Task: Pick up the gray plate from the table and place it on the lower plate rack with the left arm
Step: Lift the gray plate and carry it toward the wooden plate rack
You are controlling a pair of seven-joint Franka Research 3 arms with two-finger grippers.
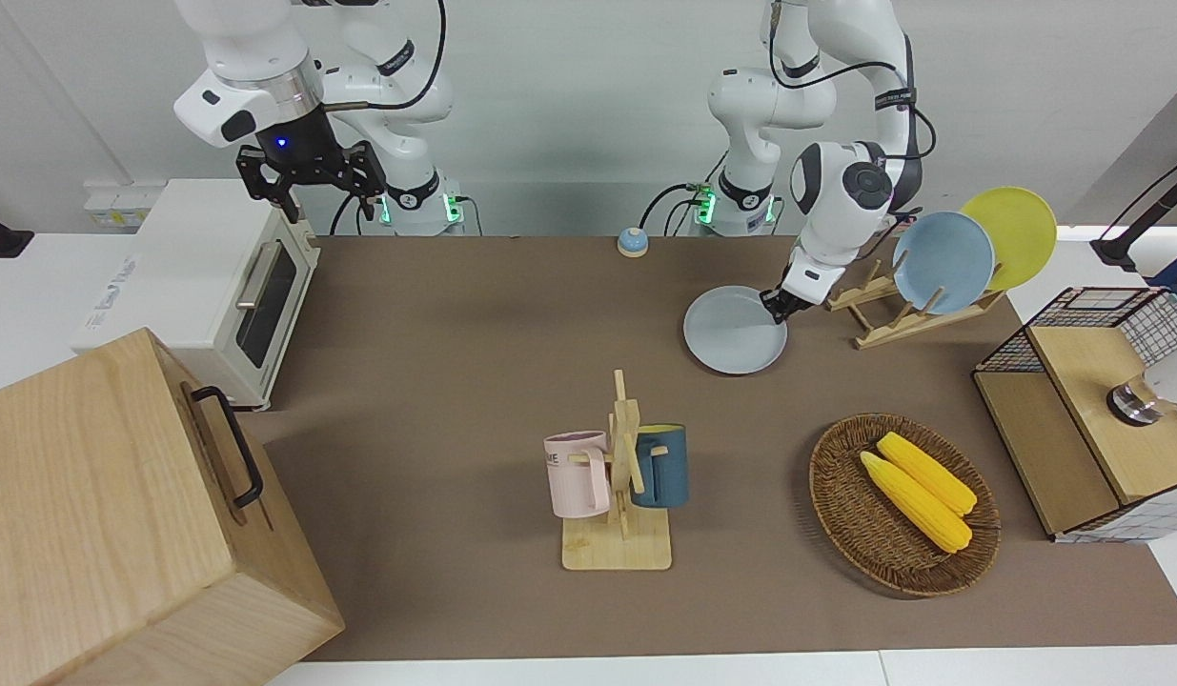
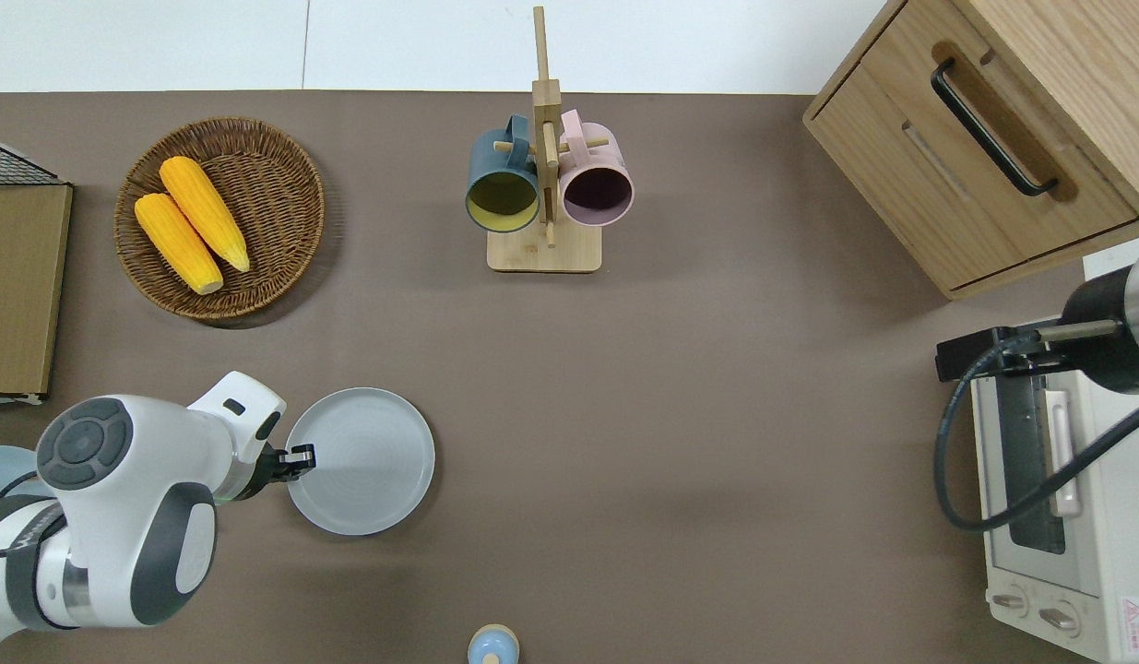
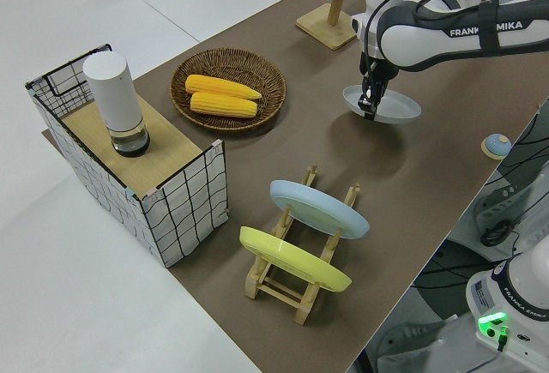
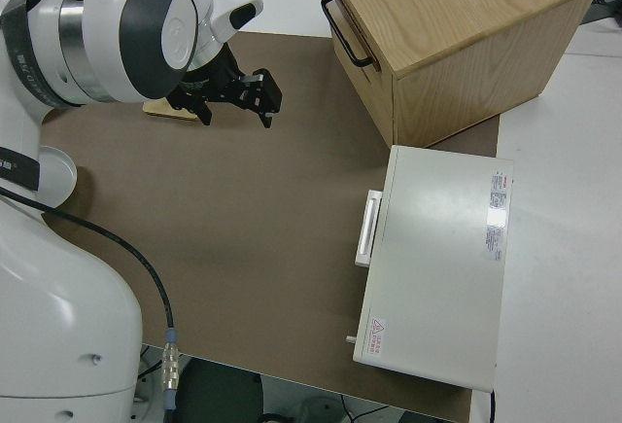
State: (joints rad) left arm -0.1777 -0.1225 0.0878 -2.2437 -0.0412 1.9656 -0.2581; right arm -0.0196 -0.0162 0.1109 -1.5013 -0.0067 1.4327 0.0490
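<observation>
- I find the left gripper [image 2: 302, 455] clamped on the gray plate's [image 2: 366, 461] rim, plate held above the table [image 2: 680, 415] beside the lower plate rack [image 1: 898, 319].
- Outstanding: racking. Right arm parked.

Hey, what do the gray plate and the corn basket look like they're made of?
Gray plate: probably glazed ceramic or melamine; smooth, uniform, softly shaded surface with a molded rim. Basket: woven wicker or rattan, judging by its brown interlaced strands and braided rim.
</observation>
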